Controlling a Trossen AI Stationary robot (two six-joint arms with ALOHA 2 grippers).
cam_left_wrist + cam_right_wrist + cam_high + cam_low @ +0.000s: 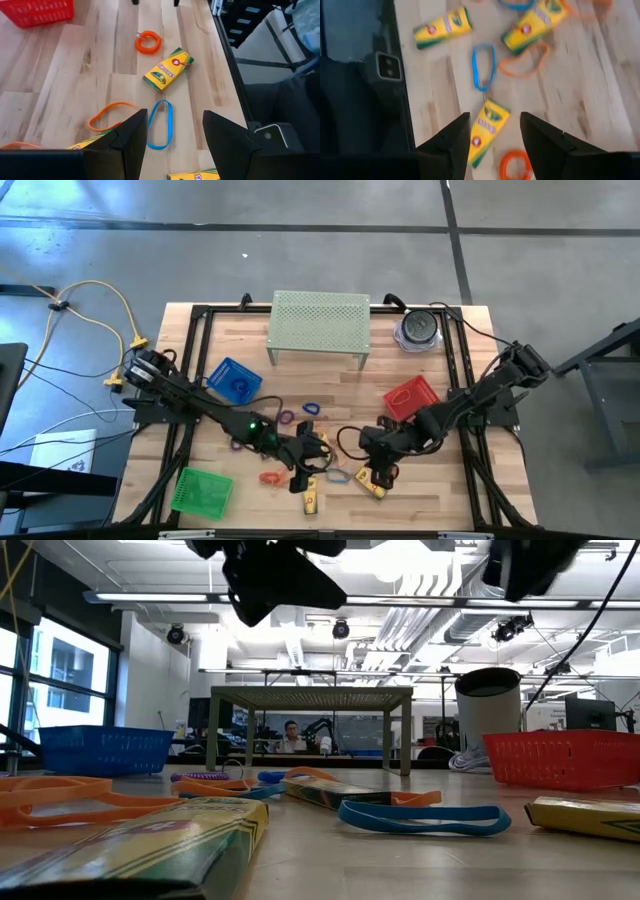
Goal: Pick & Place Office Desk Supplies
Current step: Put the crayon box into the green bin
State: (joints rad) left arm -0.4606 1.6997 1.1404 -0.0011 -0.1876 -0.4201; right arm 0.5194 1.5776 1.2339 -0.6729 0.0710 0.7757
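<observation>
1. Fingers of left gripper (172,137) part open, nothing between them; hovering over the near-middle of the desk (440,490), above a blue loop (160,124) lying flat on the wood.
2. Fingers of right gripper (491,137) also part open, empty; a yellow crayon box (486,131) lies just under the gap.
3. High view: left gripper (312,455) and right gripper (381,463) sit near each other low over the front-centre of the desk, both arms reaching inward.
4. Left wrist view: the same yellow crayon box (167,69) lies tilted, just beside an orange coiled loop (148,42); an orange band (111,114) is next to the blue loop, apart from it. Corner of a second box (90,141) peeks beside the left finger, a third (195,175) at the frame edge.
5. Right wrist view: blue loop (483,66) between boxes; two more boxes (443,27) (535,24) farther off, an orange band (525,64) touching one of them; orange coil (515,165) near the right finger.
6. High view: small purple and blue loops (310,408) scattered mid-desk, red-orange loop (270,477) near front, a box (311,500) at the front edge.
7. Baskets: blue (233,379) left-middle, red (412,398) right-middle, green (202,489) front-left. Cannot tell contents.
8. Pale green perforated stand (319,322) at back centre; a round grey container (419,330) just right of it.
9. Low view: boxes and bands in foreground, person (291,736) far behind the desk.
</observation>
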